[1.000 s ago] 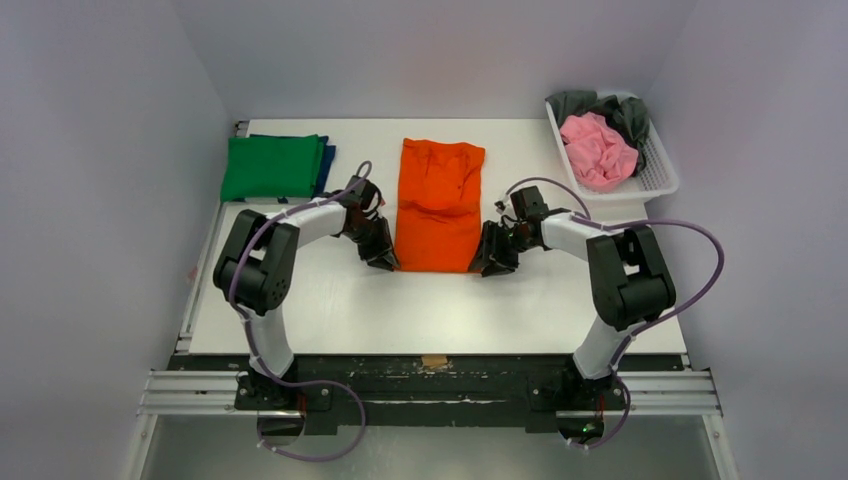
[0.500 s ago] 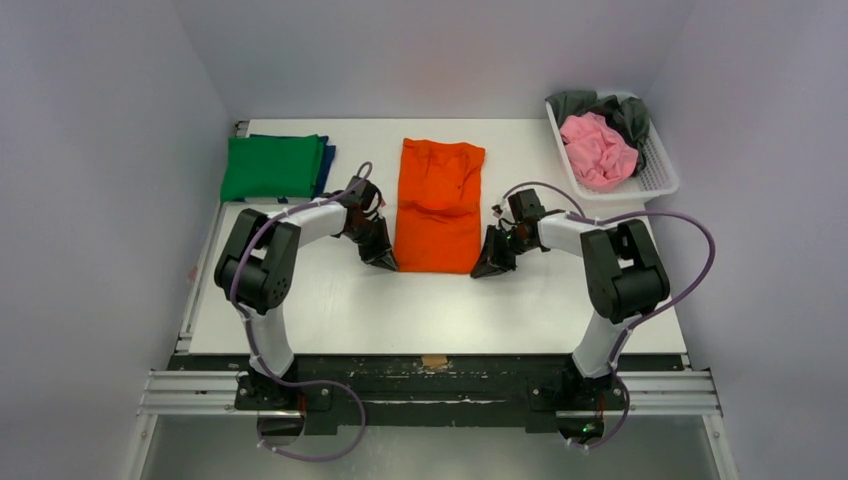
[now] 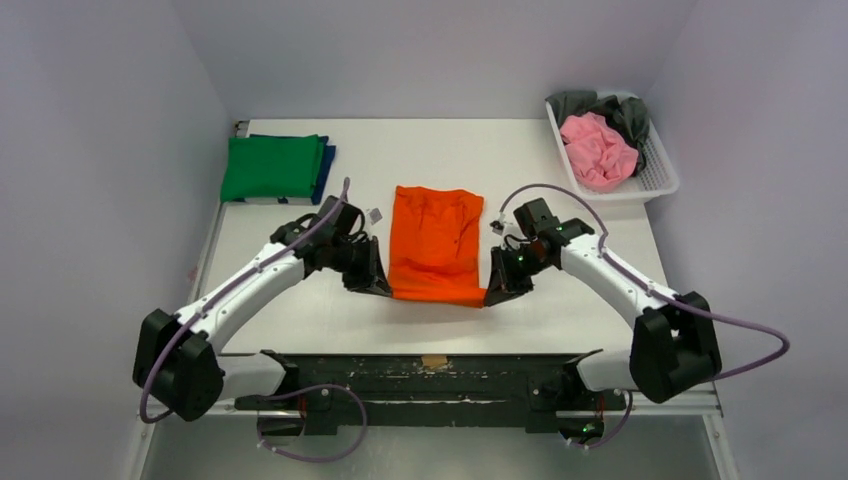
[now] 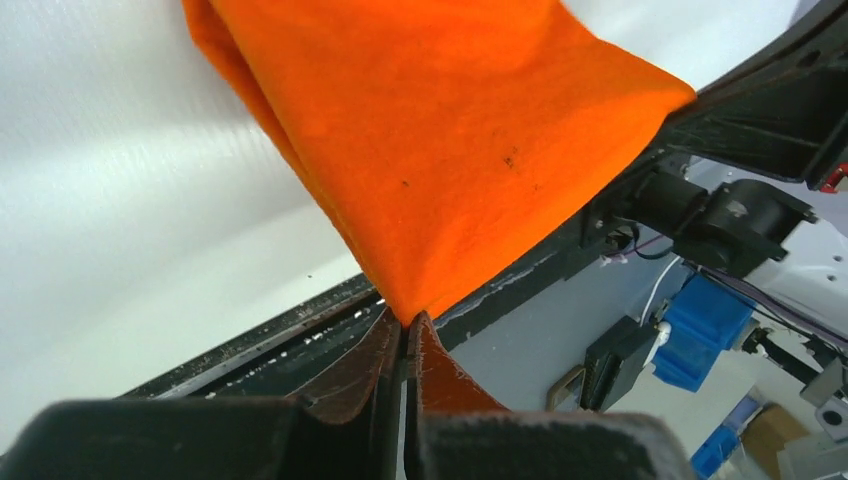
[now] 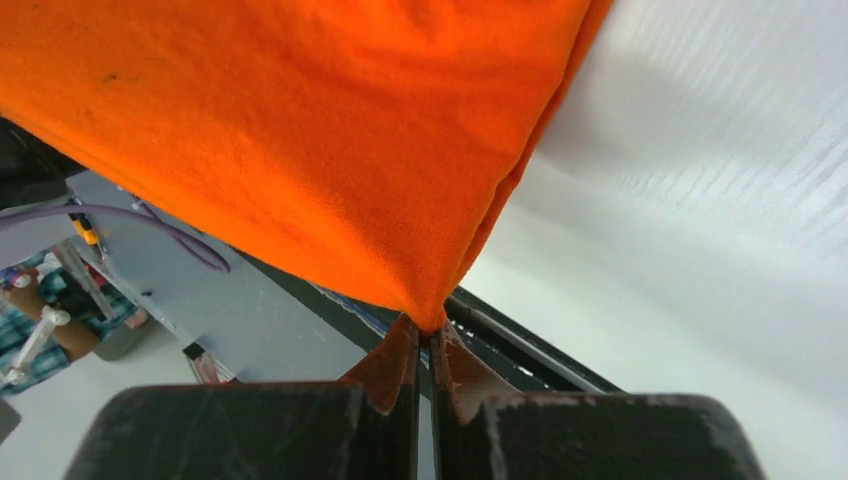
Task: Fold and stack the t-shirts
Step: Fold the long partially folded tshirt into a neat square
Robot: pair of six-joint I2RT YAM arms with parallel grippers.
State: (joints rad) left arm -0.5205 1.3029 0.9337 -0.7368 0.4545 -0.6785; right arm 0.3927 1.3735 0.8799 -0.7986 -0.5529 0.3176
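Note:
The bright orange t-shirt (image 3: pixel 435 243), folded to a rectangle, hangs between both grippers with its near edge lifted off the table. My left gripper (image 3: pixel 381 290) is shut on its near left corner (image 4: pixel 405 312). My right gripper (image 3: pixel 491 297) is shut on its near right corner (image 5: pixel 430 322). The shirt's far part still lies on the white table (image 3: pixel 440 160). A folded green t-shirt (image 3: pixel 271 167) lies on a dark blue one (image 3: pixel 325 165) at the far left. A pink t-shirt (image 3: pixel 597 149) and a dark grey one (image 3: pixel 630 115) lie crumpled in the basket.
The white mesh basket (image 3: pixel 660 175) stands at the table's far right corner. The table's black front rail (image 3: pixel 430 360) runs just below the held edge of the shirt.
Both grippers have lifted the orange shirt's near corners and pulled them toward the front edge. The shirt slid nearer and both arms drew back.

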